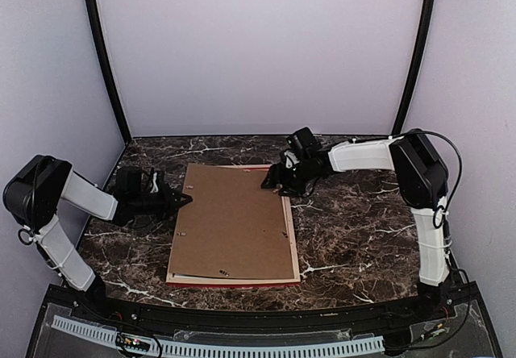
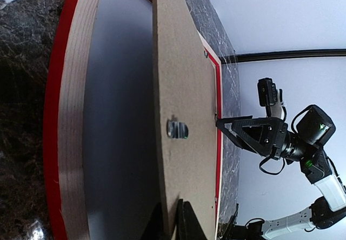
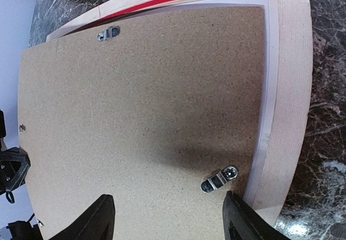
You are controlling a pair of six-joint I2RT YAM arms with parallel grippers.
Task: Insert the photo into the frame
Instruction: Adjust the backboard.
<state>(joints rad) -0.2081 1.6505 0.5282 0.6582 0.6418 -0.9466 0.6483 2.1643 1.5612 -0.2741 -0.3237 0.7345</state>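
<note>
The frame [image 1: 294, 249] lies face down on the marble table, its pale wood back up and red edge showing. The brown backing board [image 1: 234, 221] rests on it. My left gripper [image 1: 187, 200] is shut on the board's left edge and holds that edge raised off the frame; in the left wrist view [image 2: 172, 210] the board [image 2: 189, 78] stands clear of the frame rail [image 2: 73, 115] and the grey pane [image 2: 119, 115]. My right gripper [image 1: 270, 182] is open, over the board's far right corner [image 3: 170, 207], beside a metal turn clip [image 3: 219, 179]. The photo is hidden.
The dark marble table [image 1: 363, 229] runs right of the frame. More turn clips sit along the board's edges. Pale walls stand behind and at both sides.
</note>
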